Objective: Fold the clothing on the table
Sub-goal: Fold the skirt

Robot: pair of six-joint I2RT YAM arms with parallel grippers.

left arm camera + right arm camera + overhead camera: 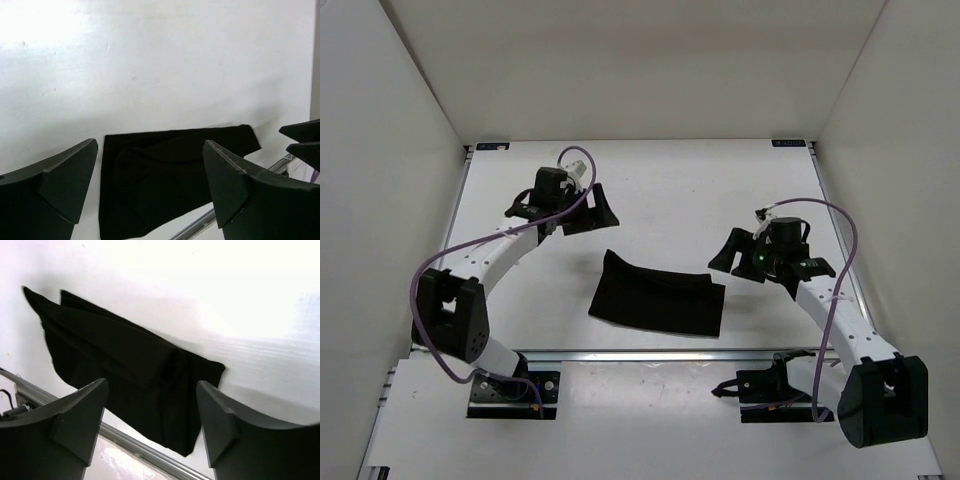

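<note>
Left gripper (594,211): jaws spread, empty, over table (700,185), left and behind clothing (658,297).
Clothing: black, folded flat, centre of table, near front rail (650,354).
Right gripper (738,257): jaws apart, empty, just right of clothing.

The scene is enclosed by three plain white walls: a back wall (640,60), a left wall (380,200) and a right wall (910,200). Faint shadowed seams are formed where the side walls meet the back one. Two small dark labels are stuck low at the far corners, a left label (492,146) and a right label (788,143); their print cannot be read. At the near side a white panel (640,420) is laid flat, and a slotted aluminium profile (382,420) is seen along its left edge.
</note>
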